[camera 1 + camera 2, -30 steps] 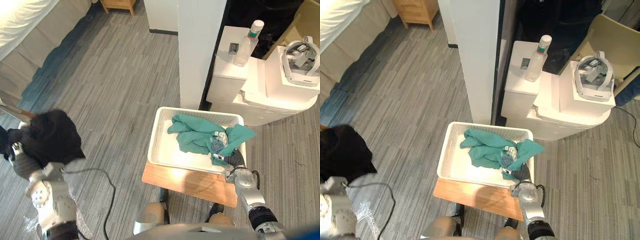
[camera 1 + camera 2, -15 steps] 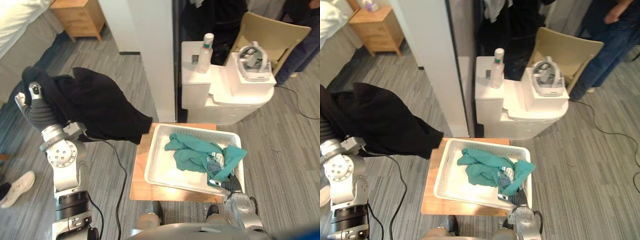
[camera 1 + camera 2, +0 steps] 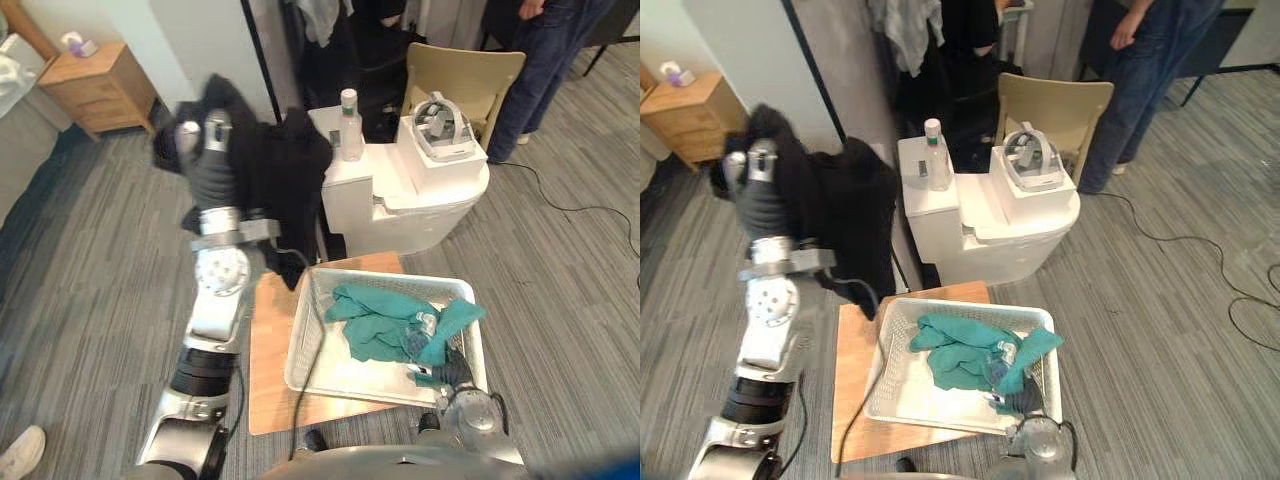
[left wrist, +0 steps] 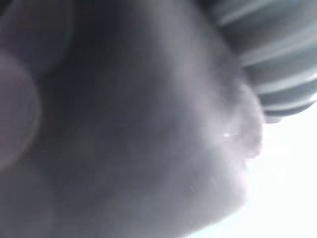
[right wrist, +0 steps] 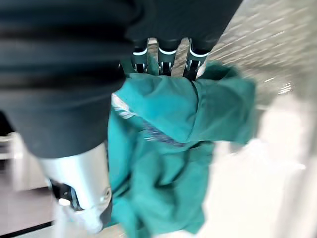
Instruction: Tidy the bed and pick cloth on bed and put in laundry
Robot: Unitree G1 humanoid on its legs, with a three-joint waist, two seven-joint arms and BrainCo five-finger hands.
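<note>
The black cloth garment (image 3: 285,175) is carried draped over the raised left hand (image 3: 207,150), whose grip cannot be told under the folds. It is best brought fully above the white mesh laundry basket (image 3: 303,340) on the wooden surface (image 3: 268,345) before being lowered beside the crumpled teal cloth (image 3: 385,320). There the right hand (image 3: 452,372) rests, its hold likewise unclear.

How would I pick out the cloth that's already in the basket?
Find the wooden table by the white cabinet. The white basket on it holds a crumpled teal cloth, the only green item; the black garment hangs from the robot's raised left hand.
</note>
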